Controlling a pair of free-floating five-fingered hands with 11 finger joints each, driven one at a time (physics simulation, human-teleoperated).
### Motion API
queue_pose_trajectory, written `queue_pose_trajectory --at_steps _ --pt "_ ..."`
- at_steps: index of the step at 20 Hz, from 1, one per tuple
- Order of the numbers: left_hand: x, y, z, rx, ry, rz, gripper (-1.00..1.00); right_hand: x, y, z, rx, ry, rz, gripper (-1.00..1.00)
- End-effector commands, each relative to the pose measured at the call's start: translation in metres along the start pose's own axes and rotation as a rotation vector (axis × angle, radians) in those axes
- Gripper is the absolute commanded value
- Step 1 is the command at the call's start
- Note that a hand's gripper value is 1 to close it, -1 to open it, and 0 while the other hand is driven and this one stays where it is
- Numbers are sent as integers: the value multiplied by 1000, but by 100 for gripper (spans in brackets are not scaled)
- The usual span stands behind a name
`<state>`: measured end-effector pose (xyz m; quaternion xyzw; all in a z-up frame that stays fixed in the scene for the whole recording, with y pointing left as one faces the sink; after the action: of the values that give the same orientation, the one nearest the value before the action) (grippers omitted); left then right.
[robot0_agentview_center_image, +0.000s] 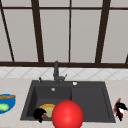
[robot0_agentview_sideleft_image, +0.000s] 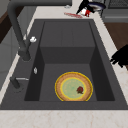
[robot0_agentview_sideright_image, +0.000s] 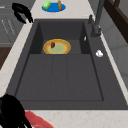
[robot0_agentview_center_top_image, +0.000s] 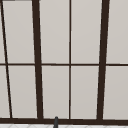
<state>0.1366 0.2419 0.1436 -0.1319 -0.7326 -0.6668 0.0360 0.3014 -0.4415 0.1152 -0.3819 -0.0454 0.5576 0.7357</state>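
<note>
- The dark sink (robot0_agentview_center_image: 90, 100) has a deep basin on its left and a flat draining half on its right.
- A red ball (robot0_agentview_center_image: 67, 114) hangs at the front edge, at 4 o'clock from the plate in the front view.
- The plate (robot0_agentview_sideleft_image: 67, 87), yellow-rimmed with a green middle, lies flat on the basin floor. We judge it stiff, smooth and likely breakable, of moderate weight. Its raised rim looks like the best place to take hold, at 6 o'clock nearest the front edge.
- A blue plate (robot0_agentview_center_image: 11, 105) with food sits on the counter at 9 o'clock from the sink.
- The left hand (robot0_agentview_center_image: 38, 114) hovers at 7 o'clock from the plate, above the sink's front rim, its fingers drooping loose and gripping nothing.
- The right hand (robot0_agentview_center_image: 120, 108) is over the counter at 3 o'clock from the sink, above a red strip (robot0_agentview_sideleft_image: 73, 15). We cannot tell how its fingers stand.
- A small red piece (robot0_agentview_sideleft_image: 80, 89) rests on the plate.
</note>
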Motion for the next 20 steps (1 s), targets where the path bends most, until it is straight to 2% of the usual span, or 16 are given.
queue_pose_trajectory --at_steps 1,2,4,9,12,14,15,20 --pt "0 0 0 0 0 0 0 14 20 -10 28 -45 -50 -100" --pt "0 0 0 0 0 0 0 17 20 -10 29 -37 -53 100" --pt "0 0 0 0 0 0 0 14 10 -7 10 -28 -29 100" --pt "0 0 0 0 0 0 0 1 -8 -6 -80 6 -32 100" --pt "0 0 0 0 0 0 0 -1 -13 -4 -90 15 -48 100" --pt "0 0 0 0 0 0 0 -4 -19 1 -49 0 -58 100" --pt "0 0 0 0 0 0 0 -4 -22 4 -14 -14 -49 100" --pt "0 0 0 0 0 0 0 -2 -22 12 61 -48 -12 100"
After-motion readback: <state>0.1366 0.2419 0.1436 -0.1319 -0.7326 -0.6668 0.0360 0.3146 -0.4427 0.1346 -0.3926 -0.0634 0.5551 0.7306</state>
